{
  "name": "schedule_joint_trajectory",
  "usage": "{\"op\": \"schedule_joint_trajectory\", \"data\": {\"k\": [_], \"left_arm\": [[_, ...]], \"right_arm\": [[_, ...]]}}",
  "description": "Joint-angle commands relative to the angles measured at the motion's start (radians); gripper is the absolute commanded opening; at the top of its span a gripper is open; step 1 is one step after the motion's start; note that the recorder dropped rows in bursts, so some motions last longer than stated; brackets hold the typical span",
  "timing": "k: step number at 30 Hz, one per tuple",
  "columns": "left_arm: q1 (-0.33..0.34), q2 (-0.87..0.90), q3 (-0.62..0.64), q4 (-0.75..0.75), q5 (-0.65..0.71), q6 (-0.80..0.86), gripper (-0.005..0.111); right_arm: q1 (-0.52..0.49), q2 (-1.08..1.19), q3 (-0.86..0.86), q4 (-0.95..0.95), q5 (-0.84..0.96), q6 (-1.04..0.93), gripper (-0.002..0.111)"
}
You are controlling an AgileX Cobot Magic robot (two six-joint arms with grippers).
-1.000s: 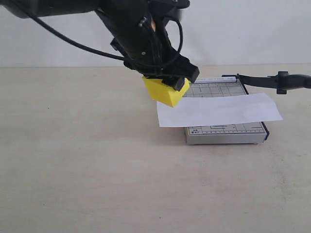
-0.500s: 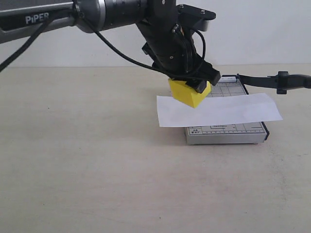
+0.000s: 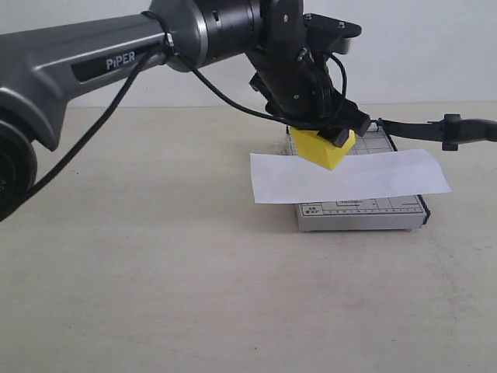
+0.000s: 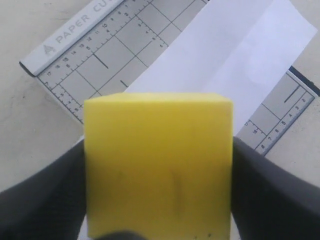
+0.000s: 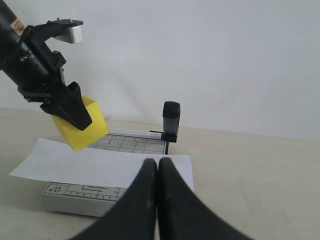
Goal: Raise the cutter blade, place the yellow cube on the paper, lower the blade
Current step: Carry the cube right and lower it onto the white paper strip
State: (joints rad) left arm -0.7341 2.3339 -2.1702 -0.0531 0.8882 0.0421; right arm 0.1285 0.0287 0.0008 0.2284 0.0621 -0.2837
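The yellow cube (image 3: 317,148) is up in the air, pinched between the two fingers of the left claw (image 3: 320,138), and it hangs tilted, one corner pointing down. The wrist view shows the fingers pressed flat on opposite faces, a grip wide enough to span the whole block. Directly under the claw lies the paper (image 3: 365,175), a white strip draped across the grey cutter base (image 3: 388,210) and overhanging it at both ends. The cube hovers just above the strip near one end, not touching it as far as one can tell.

Off to the claw's far side, the cutter blade (image 3: 419,127) is swung clear of the base, handle jutting out beyond the edge. That leaves the paper open for the drop. The right claw (image 5: 158,167) waits nearby over the table (image 3: 155,272), fingers pressed together and holding nothing, aimed at the blade handle, likely ready to bring it down.

Judging from this, the placing step is under way: a short descent, level the cube, then let go. The tilt is the risk, since a corner landing could tip it or shift the loose paper.
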Motion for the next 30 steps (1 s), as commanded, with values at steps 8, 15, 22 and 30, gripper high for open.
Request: {"op": "schedule_joint_trajectory", "data": {"k": [8,15,22,30], "left_arm": [[-0.022,0.057,-0.047,0.008,-0.008,0.006,0.004],[-0.022,0.068,-0.047,0.024,-0.02,0.006,0.004],[-0.022,0.081,-0.047,0.026,-0.024,0.006,0.004],[-0.022,0.091,-0.047,0.026,-0.029,0.006,0.004]], "right_arm": [[-0.003,-0.007,-0.001,0.002,-0.006,-0.002,0.0],[-0.003,-0.007,-0.001,0.002,-0.006,-0.002,0.0],[-0.003,-0.007,-0.001,0.002,-0.006,-0.002,0.0],[-0.003,-0.007,-0.001,0.002,-0.006,-0.002,0.0]]}}
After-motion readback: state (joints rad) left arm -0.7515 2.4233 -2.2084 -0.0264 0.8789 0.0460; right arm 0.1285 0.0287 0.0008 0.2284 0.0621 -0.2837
